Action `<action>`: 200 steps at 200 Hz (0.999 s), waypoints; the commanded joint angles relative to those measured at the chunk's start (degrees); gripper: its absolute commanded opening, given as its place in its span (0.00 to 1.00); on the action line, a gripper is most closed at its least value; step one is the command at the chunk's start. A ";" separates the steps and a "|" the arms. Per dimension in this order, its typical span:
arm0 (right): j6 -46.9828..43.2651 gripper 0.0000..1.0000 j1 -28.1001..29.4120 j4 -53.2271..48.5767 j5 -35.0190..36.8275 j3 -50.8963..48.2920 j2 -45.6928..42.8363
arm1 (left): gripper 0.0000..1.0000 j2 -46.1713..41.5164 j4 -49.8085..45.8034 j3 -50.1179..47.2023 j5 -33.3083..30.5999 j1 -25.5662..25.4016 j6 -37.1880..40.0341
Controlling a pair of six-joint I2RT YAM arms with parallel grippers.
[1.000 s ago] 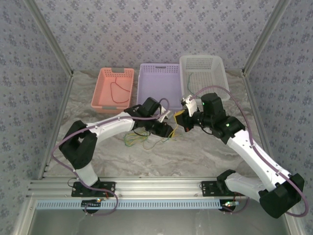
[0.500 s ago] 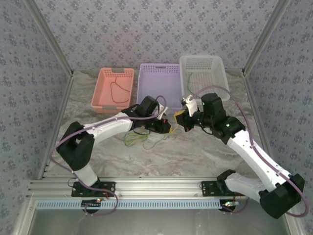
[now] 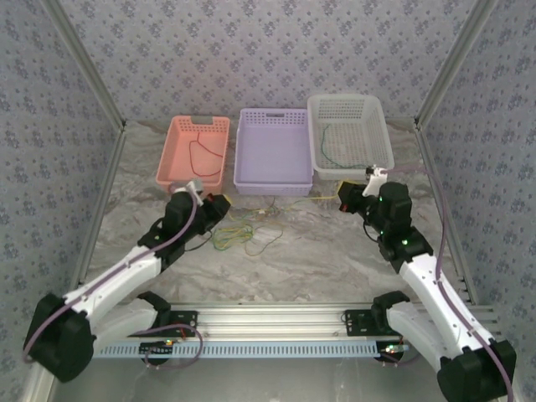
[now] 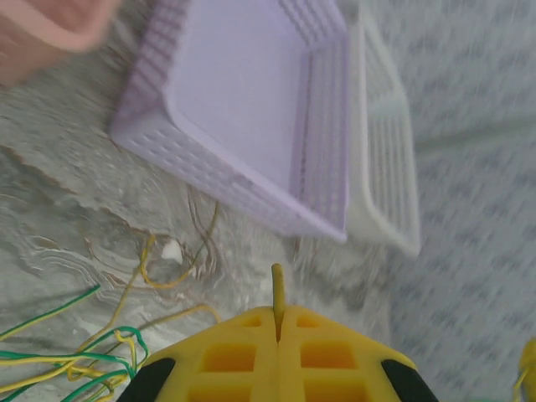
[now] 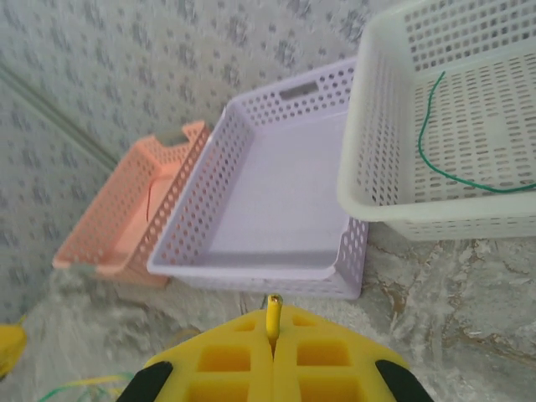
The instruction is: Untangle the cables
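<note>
Left gripper (image 4: pixel 277 328) pinches yellow strand (image 4: pixel 277 289) | right gripper (image 5: pixel 274 331) pinches yellow cable (image 3: pixel 325 198) running leftward | tangle (image 3: pixel 241 237) near left gripper, well apart from right

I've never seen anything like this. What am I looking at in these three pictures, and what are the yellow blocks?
These are two robot arms bolted to a table. One picture looks down from above; the other two come from a camera on each wrist. The yellow blocks are the fingers of the left gripper and the right gripper, the arms' pincers. Each is pinched shut on a thin yellow cable. A tangle of green and yellow cables lies on the table. Behind it stand three baskets: an orange basket with a dark cable, an empty purple basket, and a white basket with a green cable.
</note>
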 commanded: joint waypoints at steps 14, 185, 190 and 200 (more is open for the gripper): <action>7.34 0.00 0.41 11.14 10.23 -3.42 -6.85 | 0.00 -12.45 -4.38 -6.11 -14.70 5.70 -18.54; 52.10 0.00 -1.20 16.08 30.67 -10.35 -8.25 | 0.00 -24.92 -8.51 -11.90 -29.78 5.74 -41.26; 49.86 0.00 -0.99 15.59 29.06 -9.16 -7.75 | 0.00 -23.72 -7.82 -11.23 -29.35 5.83 -40.12; 44.48 0.00 -0.41 13.66 25.90 -6.67 -6.67 | 0.00 -20.32 -3.74 -9.97 -27.81 6.26 -36.68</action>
